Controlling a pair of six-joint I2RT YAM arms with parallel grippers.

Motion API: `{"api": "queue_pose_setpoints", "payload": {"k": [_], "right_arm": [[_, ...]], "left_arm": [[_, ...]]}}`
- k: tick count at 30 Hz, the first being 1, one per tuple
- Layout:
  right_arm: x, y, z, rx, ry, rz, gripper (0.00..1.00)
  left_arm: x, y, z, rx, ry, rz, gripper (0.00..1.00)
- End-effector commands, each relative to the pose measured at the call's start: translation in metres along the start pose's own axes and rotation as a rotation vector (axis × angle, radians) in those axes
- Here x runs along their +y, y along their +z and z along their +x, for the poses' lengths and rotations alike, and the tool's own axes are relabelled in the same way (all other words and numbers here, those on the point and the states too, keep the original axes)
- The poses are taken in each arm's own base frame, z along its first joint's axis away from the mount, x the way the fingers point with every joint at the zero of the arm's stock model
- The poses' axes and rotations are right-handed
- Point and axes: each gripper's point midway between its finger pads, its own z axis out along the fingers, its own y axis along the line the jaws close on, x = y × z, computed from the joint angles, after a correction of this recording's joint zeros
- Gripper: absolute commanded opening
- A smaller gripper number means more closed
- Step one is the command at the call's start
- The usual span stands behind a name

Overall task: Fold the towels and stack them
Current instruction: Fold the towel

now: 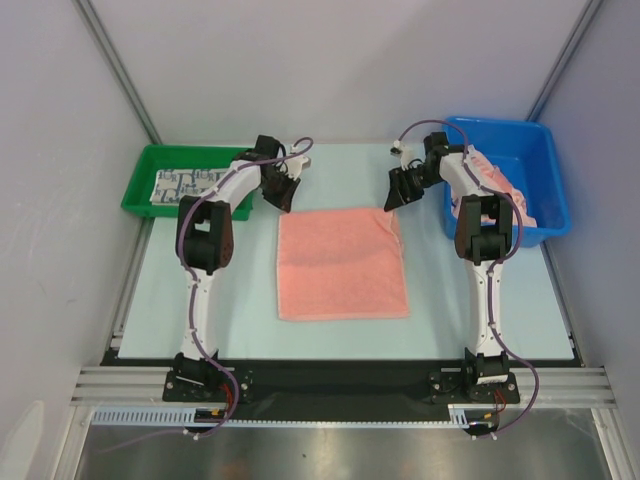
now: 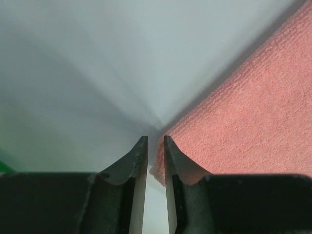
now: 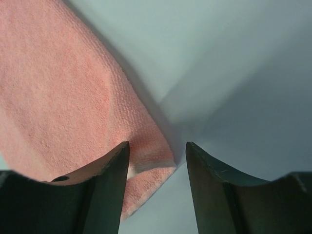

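Pink towel (image 1: 342,265) lies unfolded on your worktop (image 1: 200,310); L hand (image 2: 155,145) narrow, R hand (image 3: 157,151) wide; most folding's left.

Blue bin (image 1: 535,150) contents mostly behind right arm (image 1: 480,225); patterned towel (image 1: 185,185) partly behind left arm (image 1: 205,235), motif unreadable.

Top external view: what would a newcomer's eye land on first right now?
The salmon-pink towel lying flat in the centre, with the left gripper and right gripper poised at its two far corners. Next, the green tray at far left holding a patterned towel, and the blue bin at far right with pinkish cloth in it.
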Motion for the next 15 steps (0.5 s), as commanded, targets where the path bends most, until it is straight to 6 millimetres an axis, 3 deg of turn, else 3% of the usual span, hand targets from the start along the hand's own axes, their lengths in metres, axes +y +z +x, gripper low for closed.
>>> {"api": "queue_pose_setpoints", "payload": {"k": [1,3,5,7,15], "right_arm": [[0.008,-0.016,-0.017,-0.025,-0.062,0.009,0.56],[0.008,-0.014,-0.015,-0.016,-0.072,0.017,0.6],[0.012,-0.014,-0.017,-0.015,-0.092,0.015,0.62],[0.011,-0.015,-0.018,-0.017,-0.097,0.021,0.63],[0.021,-0.037,-0.051,-0.111,-0.155,0.037,0.64]], "left_arm": [[0.0,-0.001,-0.013,-0.043,0.029,0.045,0.23],[-0.001,0.001,-0.013,-0.042,0.026,0.052,0.24],[-0.002,-0.002,-0.011,-0.035,0.031,0.052,0.36],[0.0,-0.003,-0.01,-0.027,0.033,0.04,0.37],[0.007,-0.018,-0.019,-0.039,0.045,0.006,0.51]]}}
